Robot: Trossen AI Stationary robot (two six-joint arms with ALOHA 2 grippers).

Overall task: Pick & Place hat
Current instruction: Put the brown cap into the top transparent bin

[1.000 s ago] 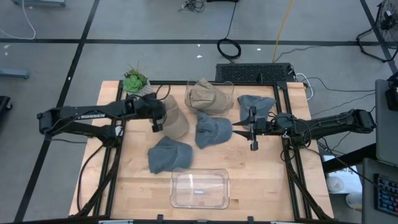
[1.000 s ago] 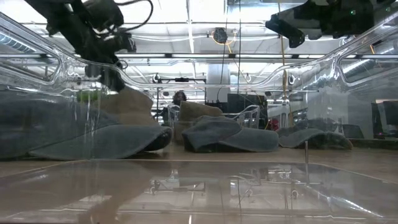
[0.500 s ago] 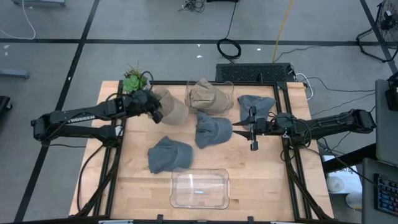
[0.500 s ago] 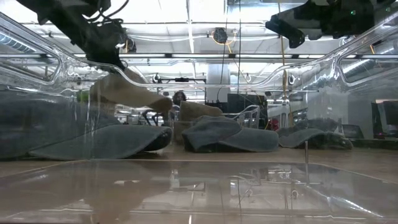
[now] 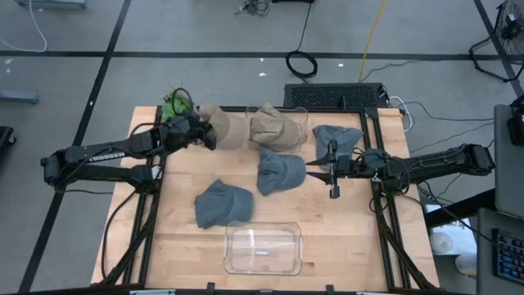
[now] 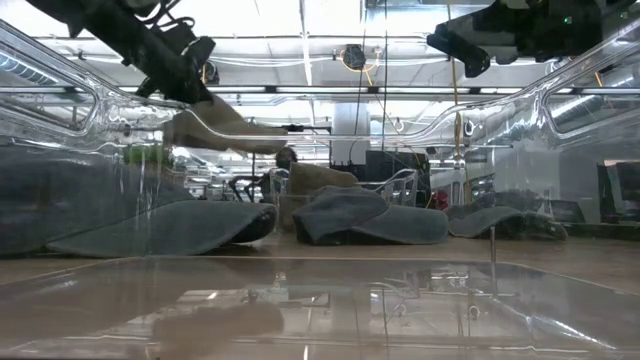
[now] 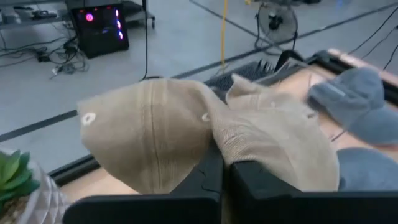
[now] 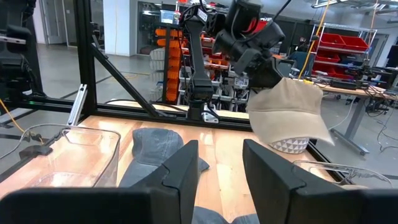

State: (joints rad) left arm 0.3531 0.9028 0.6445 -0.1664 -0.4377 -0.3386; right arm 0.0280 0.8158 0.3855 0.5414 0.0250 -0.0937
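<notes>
Nearest us on the table [image 5: 176, 242] sits the empty clear bin [image 5: 263, 247], which we take as our landmark. Just beyond its left corner lies a grey cap [image 5: 219, 202], and farther on, past the bin's middle, a second grey cap [image 5: 278, 170]. Level with that cap and off to the bin's right, our right gripper [image 5: 332, 170] hangs idle above the wood, its fingers parted with nothing between them. Behind it rests a third grey cap [image 5: 336, 138]. Farthest from the bin, our left gripper [image 5: 205, 133] is clamped on the tan hat [image 5: 227, 128], held clear of the table, beside the far clear bin [image 5: 277, 124] holding another tan hat [image 5: 268, 123]. A small green plant [image 5: 174, 105] stands at the far-left corner.
</notes>
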